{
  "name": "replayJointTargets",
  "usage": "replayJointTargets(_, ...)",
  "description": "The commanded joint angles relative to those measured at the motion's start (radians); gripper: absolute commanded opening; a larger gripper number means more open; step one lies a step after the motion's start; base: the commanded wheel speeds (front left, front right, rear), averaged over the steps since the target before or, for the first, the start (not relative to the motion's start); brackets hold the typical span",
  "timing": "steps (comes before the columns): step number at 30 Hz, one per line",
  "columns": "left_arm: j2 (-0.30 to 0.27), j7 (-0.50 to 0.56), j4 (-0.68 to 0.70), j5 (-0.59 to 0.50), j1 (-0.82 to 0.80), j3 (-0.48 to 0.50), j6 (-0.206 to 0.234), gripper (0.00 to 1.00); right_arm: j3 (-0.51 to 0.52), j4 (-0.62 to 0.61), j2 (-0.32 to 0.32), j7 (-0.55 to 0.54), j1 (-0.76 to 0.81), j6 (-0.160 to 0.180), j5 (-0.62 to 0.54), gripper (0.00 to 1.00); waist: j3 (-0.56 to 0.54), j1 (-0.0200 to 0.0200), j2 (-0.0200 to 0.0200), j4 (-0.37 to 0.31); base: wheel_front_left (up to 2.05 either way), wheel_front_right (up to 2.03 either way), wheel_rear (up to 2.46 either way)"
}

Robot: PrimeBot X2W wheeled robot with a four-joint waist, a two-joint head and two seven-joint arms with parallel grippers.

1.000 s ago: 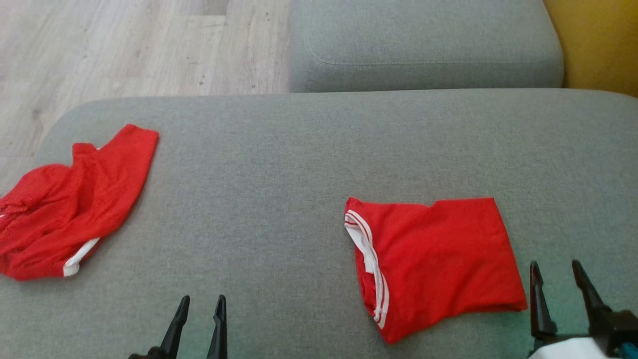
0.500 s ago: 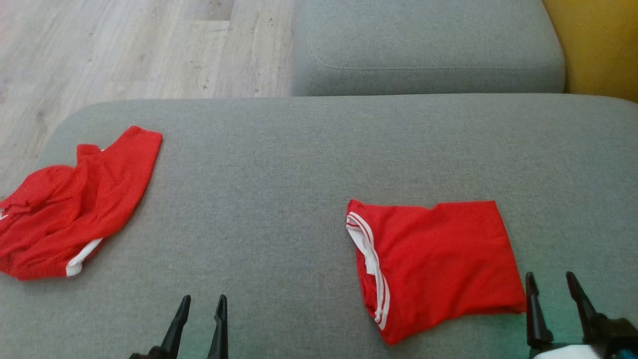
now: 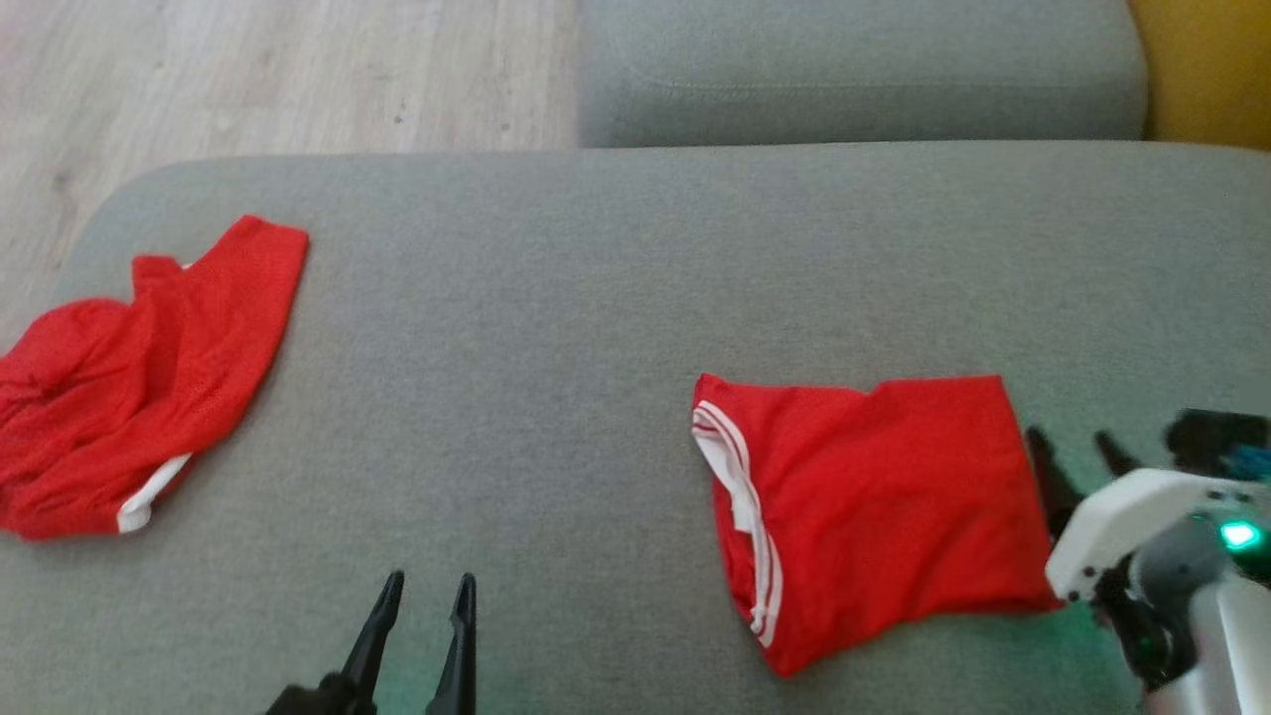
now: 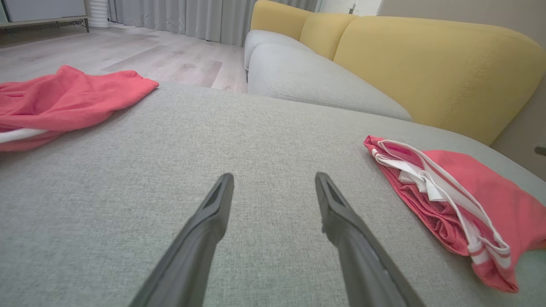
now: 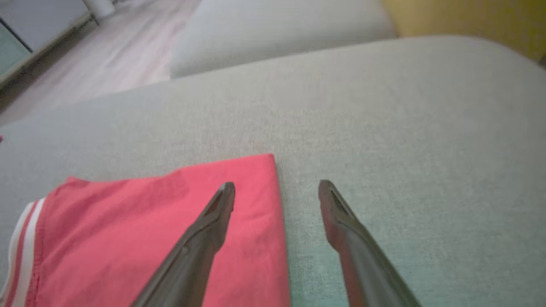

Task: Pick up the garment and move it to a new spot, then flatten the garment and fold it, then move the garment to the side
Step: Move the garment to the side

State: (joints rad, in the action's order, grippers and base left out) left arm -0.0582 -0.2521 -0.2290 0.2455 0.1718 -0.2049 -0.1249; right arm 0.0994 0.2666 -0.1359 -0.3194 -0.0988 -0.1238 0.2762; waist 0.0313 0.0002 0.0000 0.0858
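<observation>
Living room in a home: grey upholstered sofa (image 3: 596, 298), yellow backrests (image 4: 426, 64), wood-plank floor (image 3: 248, 79), long grey curtains (image 4: 192, 17).

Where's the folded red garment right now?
In the head view the folded red garment lies on the grey cushion, right of centre, its right edge beside the open right end effector.

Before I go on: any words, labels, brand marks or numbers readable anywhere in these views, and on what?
None can be read.
folded red garment: white stripes along one edge, no print or tag text.
crumpled red garment: a white band, no lettering.
grey cushion: plain fabric.
green light on the right arm: a lamp, no sign.
</observation>
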Motion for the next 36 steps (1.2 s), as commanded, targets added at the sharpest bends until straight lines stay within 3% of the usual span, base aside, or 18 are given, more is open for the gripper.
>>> replayJointTargets(1,0.000,-0.010,0.021,0.003,-0.058,0.017,-0.006,1.00,-0.031,0.003,-0.022,-0.063,-0.049,-0.007,-0.009,1.00,0.008,-0.0002,0.0000,0.015,0.00,0.00,0.00)
replayJointTargets(5,-0.002,-0.010,0.011,0.011,-0.074,-0.001,-0.006,1.00,-0.015,0.114,-0.007,-0.168,-0.086,-0.007,-0.024,1.00,0.013,-0.0002,0.0000,0.043,0.00,0.00,0.00)
replayJointTargets(10,-0.002,-0.010,0.009,0.017,-0.092,-0.021,-0.006,1.00,0.003,0.224,0.012,-0.201,-0.113,-0.007,-0.057,1.00,0.026,-0.0002,0.0000,0.072,0.00,0.00,0.00)
replayJointTargets(11,-0.002,-0.010,0.011,0.018,-0.094,-0.021,-0.006,1.00,0.005,0.235,0.017,-0.200,-0.121,-0.007,-0.047,0.33,0.030,-0.0002,0.0000,0.073,0.00,0.00,0.00)
replayJointTargets(12,-0.002,-0.010,0.012,0.019,-0.096,-0.020,-0.006,1.00,0.007,0.241,0.022,-0.191,-0.130,-0.007,-0.035,0.00,0.035,-0.0002,0.0000,0.072,0.00,0.00,0.00)
replayJointTargets(17,-0.010,-0.010,0.020,0.021,-0.106,-0.019,-0.006,1.00,0.031,0.249,0.018,-0.119,-0.207,-0.007,-0.010,0.00,0.069,-0.0002,0.0000,0.044,0.00,0.00,0.00)
replayJointTargets(22,-0.032,-0.010,0.041,0.021,-0.147,-0.034,-0.006,1.00,0.093,0.273,-0.054,-0.018,-0.369,-0.007,-0.091,0.00,0.153,-0.0002,0.0000,-0.019,0.00,0.00,0.00)
replayJointTargets(31,-0.117,-0.010,0.084,0.025,-0.220,-0.082,-0.006,1.00,0.289,0.357,-0.245,0.064,-0.561,-0.007,-0.310,0.00,0.291,-0.0002,0.0000,-0.096,0.00,0.00,0.00)
replayJointTargets(36,-0.147,-0.010,0.094,0.027,-0.242,-0.088,-0.006,1.00,0.391,0.389,-0.291,0.143,-0.624,-0.007,-0.469,0.00,0.322,-0.0002,0.0000,-0.101,0.00,0.00,0.00)
